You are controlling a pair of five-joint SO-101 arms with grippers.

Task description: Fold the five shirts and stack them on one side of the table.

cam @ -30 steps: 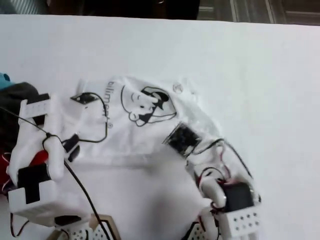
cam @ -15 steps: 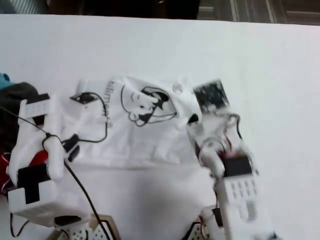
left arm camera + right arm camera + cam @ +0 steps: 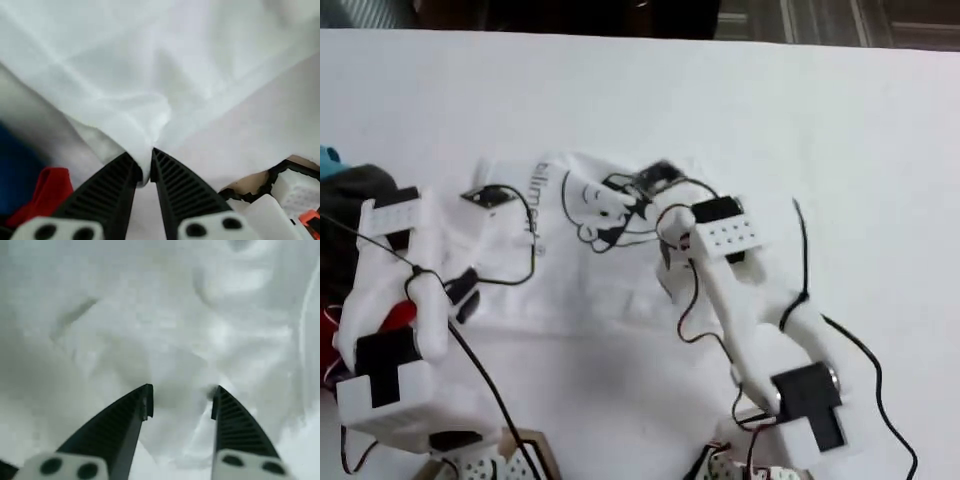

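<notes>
We see the left gripper clamped on an edge of the shirt, which lies beneath the splayed right gripper; closing there could, we judge, bunch loose cloth and spoil the fold.

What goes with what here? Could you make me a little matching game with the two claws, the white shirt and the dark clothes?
Things:
1. left gripper
2. right gripper
3. white shirt
4. dark clothes

States:
A. heaped at the robot's left side
B. open, just above the shirt
C. lying flat, cartoon print up
D. shut on a fold of the shirt

Pairs: 1-D, 2-B, 3-C, 4-A
</notes>
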